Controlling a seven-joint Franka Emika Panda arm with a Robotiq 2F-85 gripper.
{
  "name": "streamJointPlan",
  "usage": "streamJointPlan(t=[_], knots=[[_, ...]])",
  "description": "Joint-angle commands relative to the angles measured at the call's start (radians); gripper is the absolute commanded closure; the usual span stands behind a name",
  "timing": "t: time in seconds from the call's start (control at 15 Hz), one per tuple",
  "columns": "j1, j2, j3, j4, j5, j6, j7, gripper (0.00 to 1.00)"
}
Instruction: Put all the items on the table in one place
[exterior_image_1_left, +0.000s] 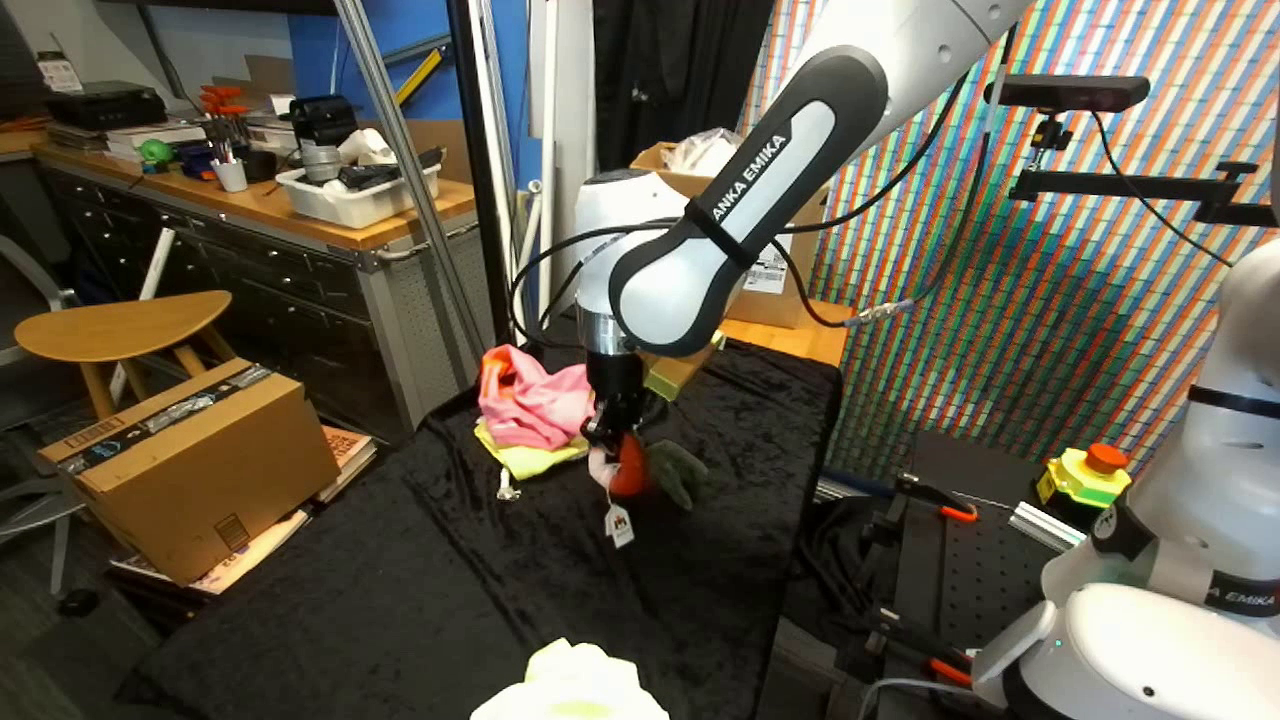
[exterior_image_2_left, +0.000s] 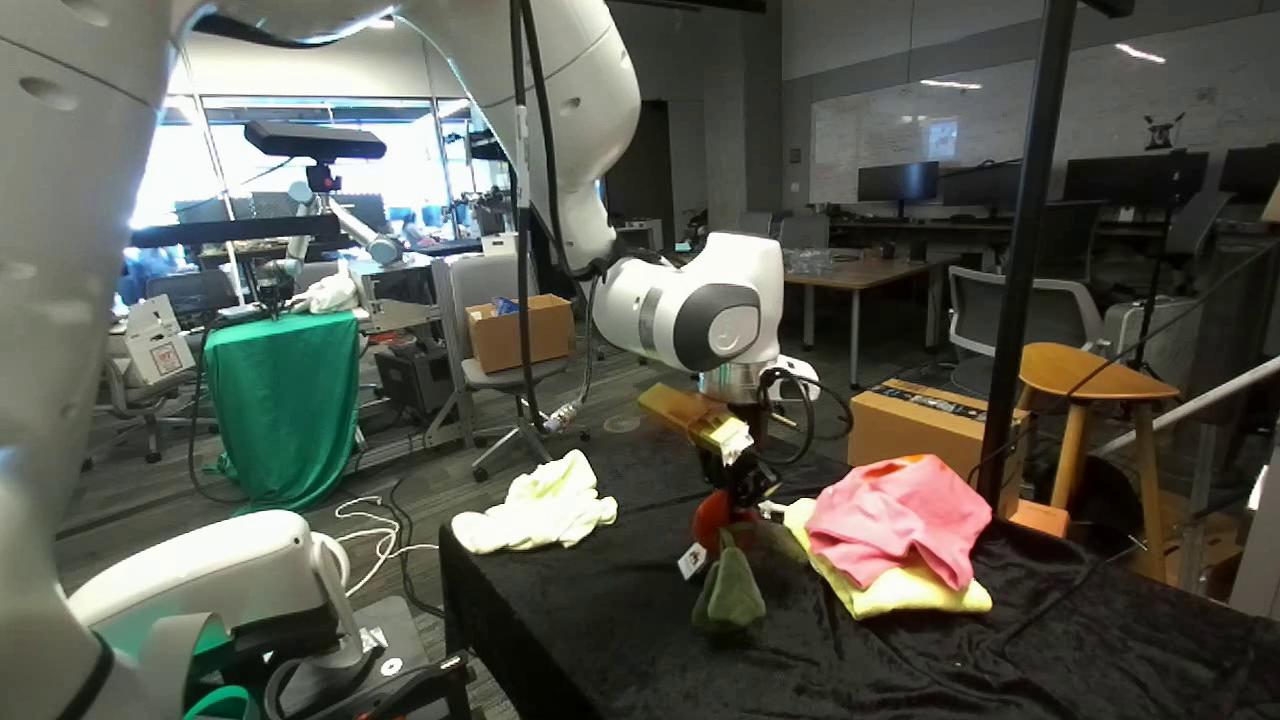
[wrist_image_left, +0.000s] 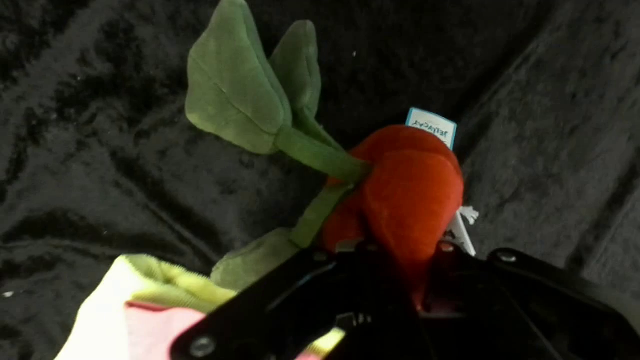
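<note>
Bulging out from between the jaws of the black gripper (wrist_image_left: 398, 246), the soft red toy (wrist_image_left: 412, 185) is clamped from both sides. Whether it is touching the table (exterior_image_1_left: 430, 590) or held just above it cannot be told. In the wrist view, the toy's longest line, leaves and all, is slanted from ten o'clock to four. Two green leaves (wrist_image_left: 235, 90) are pointed to ten and eleven o'clock, and a third leaf (wrist_image_left: 252, 260) is bent to eight. A little blue-edged label (wrist_image_left: 434, 127) is poked out at one o'clock. In an exterior view, a white tag (exterior_image_1_left: 619, 525) is hung under the toy at six o'clock. Just beside the gripper there, at ten o'clock, room is taken up by the pink cloth (exterior_image_1_left: 535, 400), which is laid on the yellow cloth (exterior_image_1_left: 525, 463). Past those two, the table's edge is near. More open room is given at seven o'clock, where a long stretch of black table is seen. At three o'clock, the table's edge is found after a shorter stretch. In an exterior view, the pale yellow cloth (exterior_image_2_left: 537, 505) is seen at nine o'clock of the toy, well apart, close by the table's edge.
</note>
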Motion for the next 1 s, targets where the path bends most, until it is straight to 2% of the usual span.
streamJointPlan(t=[0.0,0.4,0.73,0.93], knots=[[0.013,0.000,-0.047,0.016,0.006,0.107,0.108,0.94],[0.094,0.075,-0.163,0.063,-0.010,0.255,0.369,0.94],[0.200,0.161,-0.262,0.117,-0.034,0.249,0.524,0.94],[0.238,0.214,-0.299,0.159,-0.035,0.226,0.586,0.94]])
